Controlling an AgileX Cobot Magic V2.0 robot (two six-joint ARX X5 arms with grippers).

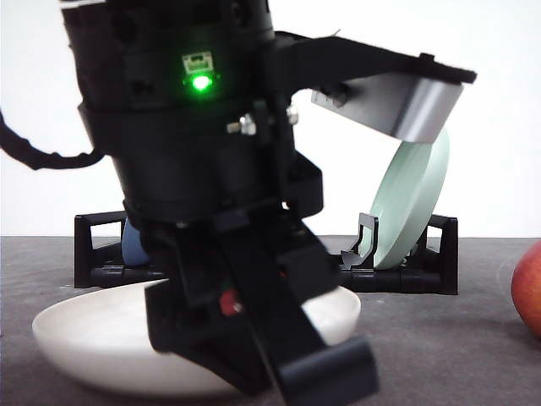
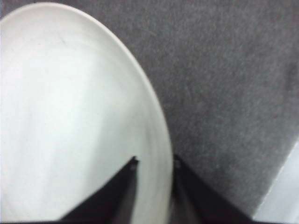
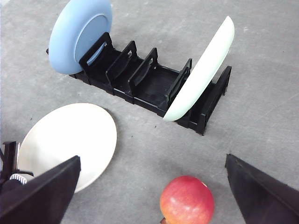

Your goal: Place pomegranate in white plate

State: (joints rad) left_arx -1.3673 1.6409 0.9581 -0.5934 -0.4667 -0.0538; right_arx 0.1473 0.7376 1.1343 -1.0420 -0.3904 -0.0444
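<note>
The white plate [image 1: 84, 331] lies flat on the grey table at the front left. My left gripper [image 2: 154, 163] has one finger on each side of the plate's rim [image 2: 159, 140] and is shut on it. In the front view the left arm [image 1: 203, 127] looms close and covers the plate's middle. The pomegranate [image 3: 187, 200], red and round, sits on the table to the right of the white plate [image 3: 70, 135], and shows at the right edge of the front view [image 1: 529, 288]. My right gripper [image 3: 152, 158] hangs open above the fruit, fingers wide apart, holding nothing.
A black plate rack [image 3: 149, 84] stands behind the plate and fruit. A blue plate [image 3: 79, 35] leans in its left end and a pale green plate [image 3: 201, 70] in its right end. Bare grey table [image 3: 261, 116] lies to the right of the rack.
</note>
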